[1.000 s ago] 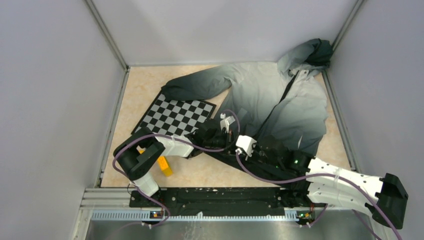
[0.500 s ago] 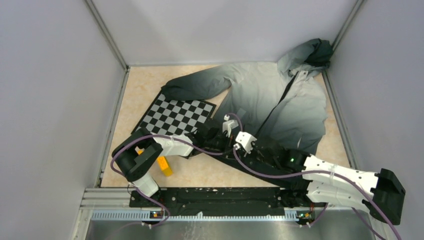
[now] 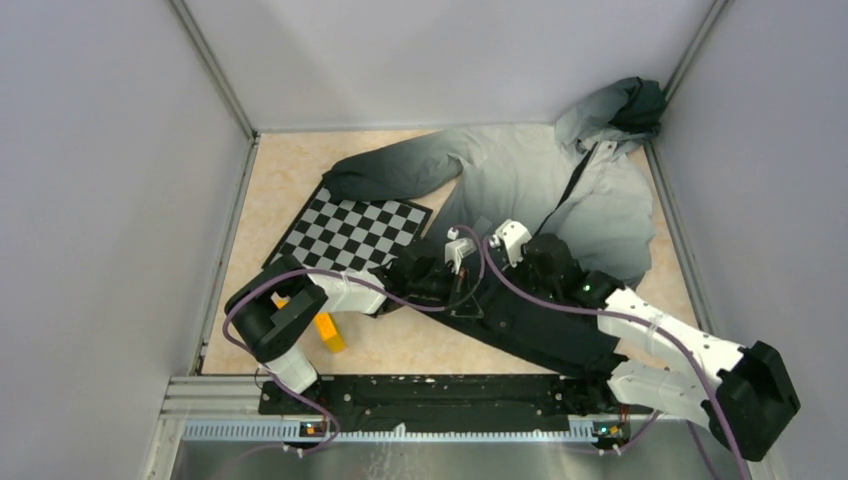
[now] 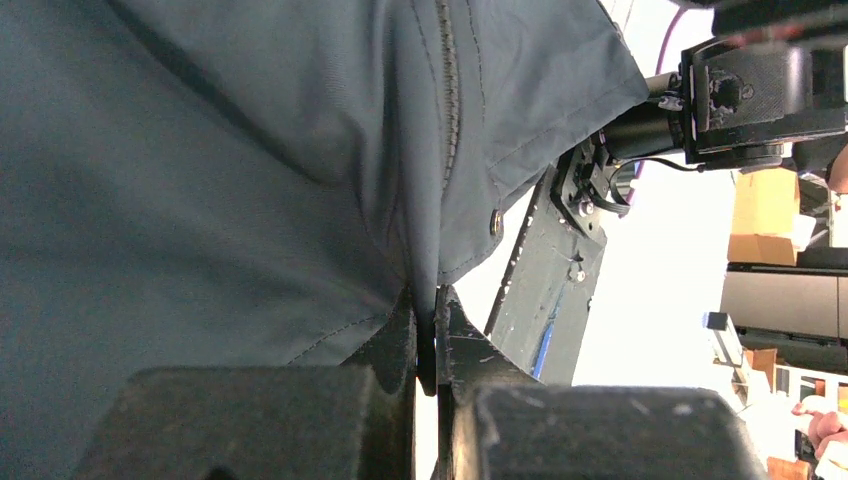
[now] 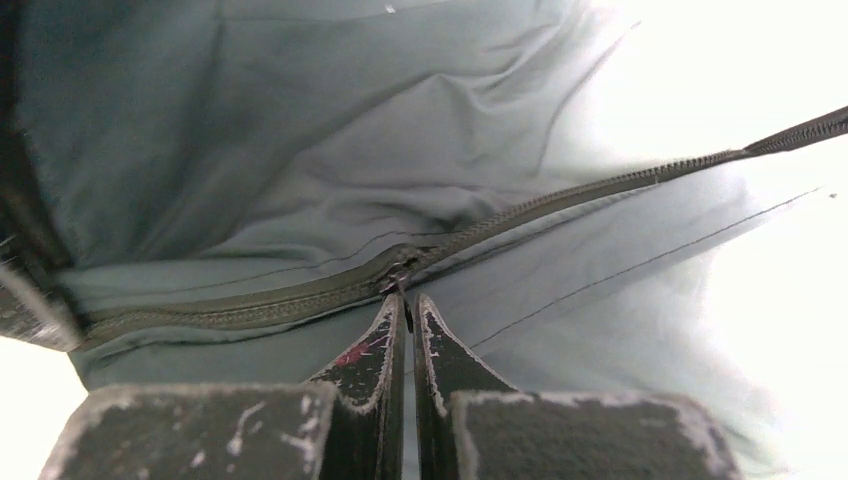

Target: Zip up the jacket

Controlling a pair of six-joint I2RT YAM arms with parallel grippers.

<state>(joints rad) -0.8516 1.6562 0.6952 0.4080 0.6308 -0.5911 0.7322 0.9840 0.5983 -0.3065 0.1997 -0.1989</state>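
a robotics lab test cell: a pale tabletop [image 3: 290,170] boxed in by plain white panel walls [image 3: 120,200] on aluminium frame posts [image 3: 212,70], two robot arms [image 3: 660,335] bolted to a metal rail [image 3: 400,430] at its near edge, purple cables [image 3: 230,312] looped along them, and a black-and-white checkerboard [image 3: 350,232] lying flat. past the cell, the left wrist view catches cardboard boxes [image 4: 765,205] and dark shelving [image 4: 780,300].

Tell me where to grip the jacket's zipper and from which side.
Pinch the small pull tab on the slider of the zipper on the jacket. Come from above the fabric, square to the track, as the fingers of the right gripper sit now: the tab looks thin and sticks out from the flat track.
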